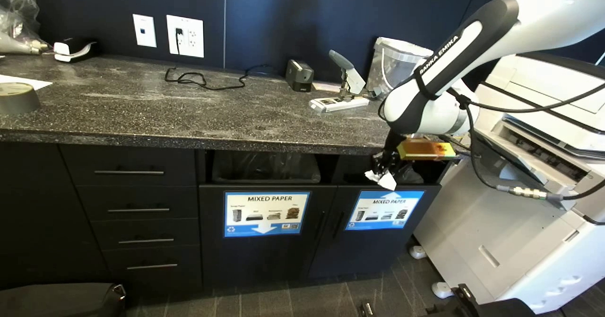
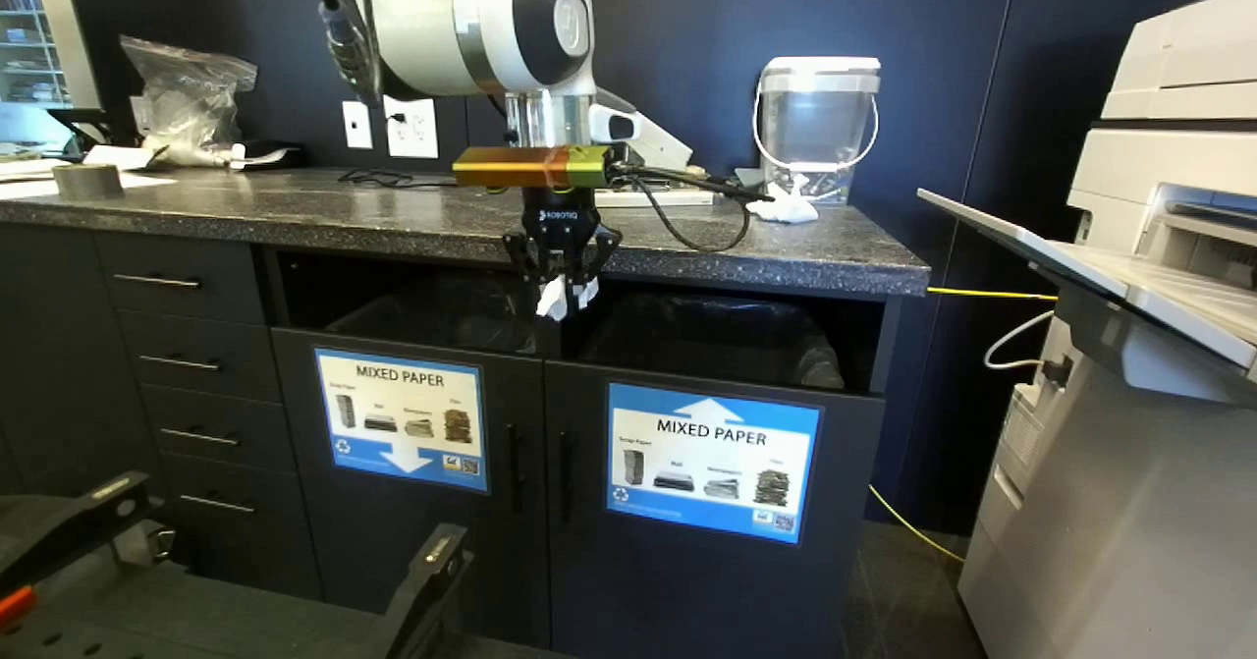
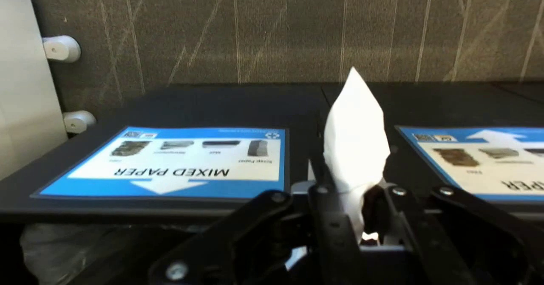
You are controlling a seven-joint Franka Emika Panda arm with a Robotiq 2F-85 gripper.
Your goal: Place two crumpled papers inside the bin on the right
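Observation:
My gripper [image 1: 381, 169] is shut on a white crumpled paper. In an exterior view the paper [image 2: 553, 300] hangs below the fingertips [image 2: 568, 286], just under the counter edge near the divider between two bins. In the wrist view the held paper [image 3: 356, 136] sticks out from between the fingers [image 3: 356, 187], in front of the gap between the panels. A second crumpled paper [image 2: 786, 205] lies on the counter beside the clear bucket; the arm hides it elsewhere. The bin with the bluer label shows in both exterior views [image 1: 361, 255] [image 2: 678, 580] and the wrist view [image 3: 238, 106]; its slot is open.
The matching bin [image 2: 412, 541] with the paler label adjoins it. The counter [image 1: 189, 114] overhangs both slots. A stapler [image 1: 338, 103], a pencil sharpener [image 1: 299, 76] and the bucket [image 2: 820, 114] stand on it. A large printer [image 1: 501, 241] stands beside the cabinet.

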